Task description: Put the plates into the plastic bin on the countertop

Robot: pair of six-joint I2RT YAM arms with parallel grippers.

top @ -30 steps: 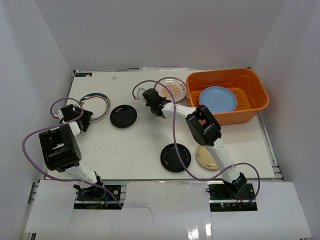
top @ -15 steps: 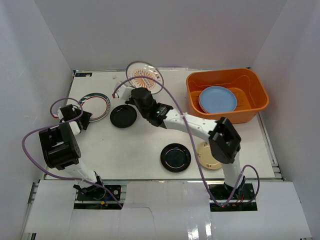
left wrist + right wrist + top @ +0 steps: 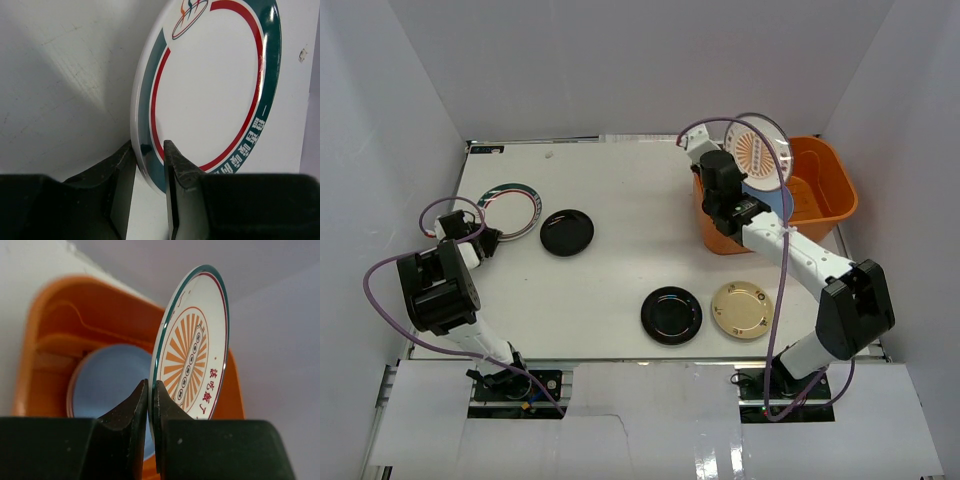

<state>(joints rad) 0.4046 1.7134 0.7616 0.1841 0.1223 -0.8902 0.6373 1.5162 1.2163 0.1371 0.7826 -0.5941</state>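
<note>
Right gripper (image 3: 736, 182), top view: we see it pinched shut on the edge of the white plate with orange pattern (image 3: 758, 150), which it holds upright in the air over the far-left end of the plastic bin (image 3: 838, 187). The light blue plate (image 3: 784, 199) lies in the bin. Left gripper (image 3: 486, 237) sits at the near rim of the white plate with green-red rim (image 3: 515, 206), far left on the countertop (image 3: 620, 275). Two black plates (image 3: 567, 232) (image 3: 671, 315) and the gold-tan plate (image 3: 742, 309) lie flat on the countertop.

Left wrist: we note the left gripper (image 3: 149, 152) with fingers (image 3: 122, 170) narrow, closing on the green-red plate's (image 3: 210, 90) rim between them.

Right wrist: the right gripper (image 3: 151, 390) has its jaws tight on the orange-pattern plate (image 3: 192, 360). The bin (image 3: 50, 340) and light blue plate (image 3: 110, 385) are behind it.
</note>
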